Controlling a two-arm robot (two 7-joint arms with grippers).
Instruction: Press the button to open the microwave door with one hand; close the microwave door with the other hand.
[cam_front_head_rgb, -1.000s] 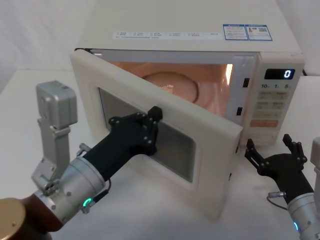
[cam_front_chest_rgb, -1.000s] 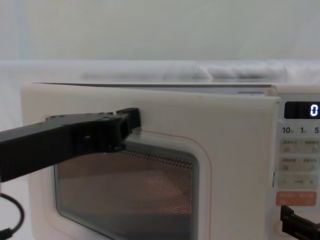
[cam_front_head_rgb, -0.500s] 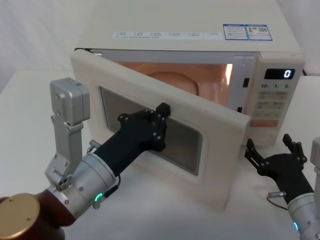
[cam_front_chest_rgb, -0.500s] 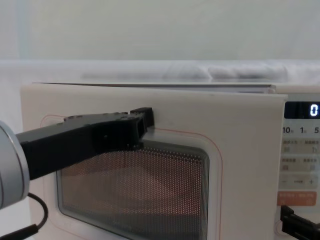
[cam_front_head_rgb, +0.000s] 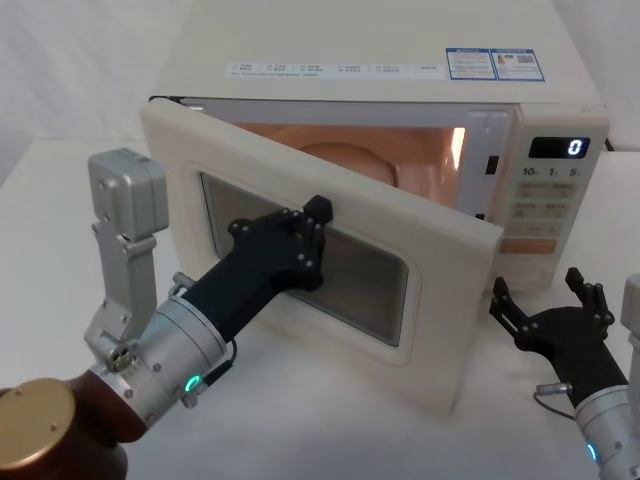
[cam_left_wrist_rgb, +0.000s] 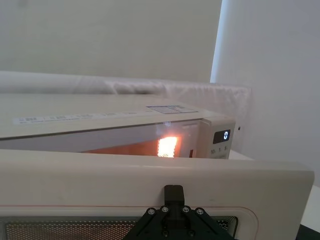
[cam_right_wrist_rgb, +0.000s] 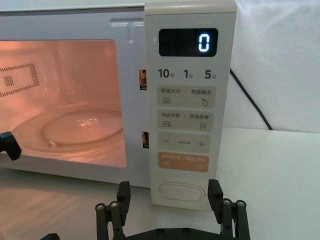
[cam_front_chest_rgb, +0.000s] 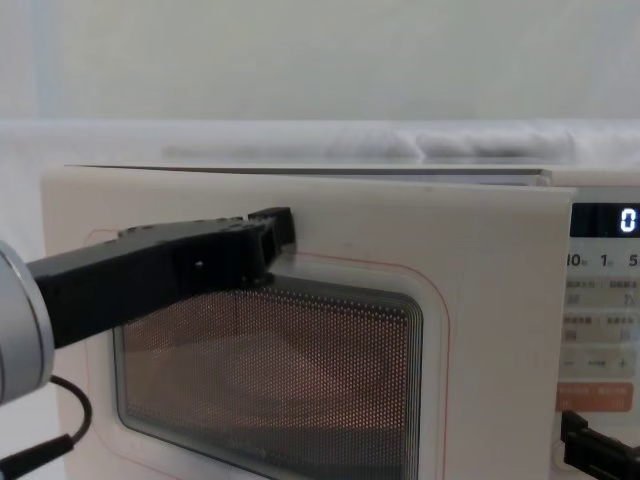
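Left gripper (cam_front_head_rgb: 312, 222) pulled slightly back along microwave door (cam_front_head_rgb: 440, 250), fingertips hidden

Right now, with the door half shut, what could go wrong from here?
The left gripper pushes on the microwave door near its window's top edge, so it may slide across the smooth face instead of swinging the door shut. The right gripper, open, waits close to the button and could reopen the door if it drifts forward.

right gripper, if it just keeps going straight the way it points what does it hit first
Most likely the button: in the right wrist view the open right gripper sits squarely before it, low on the control panel, with nothing between. The gap's depth is unclear.
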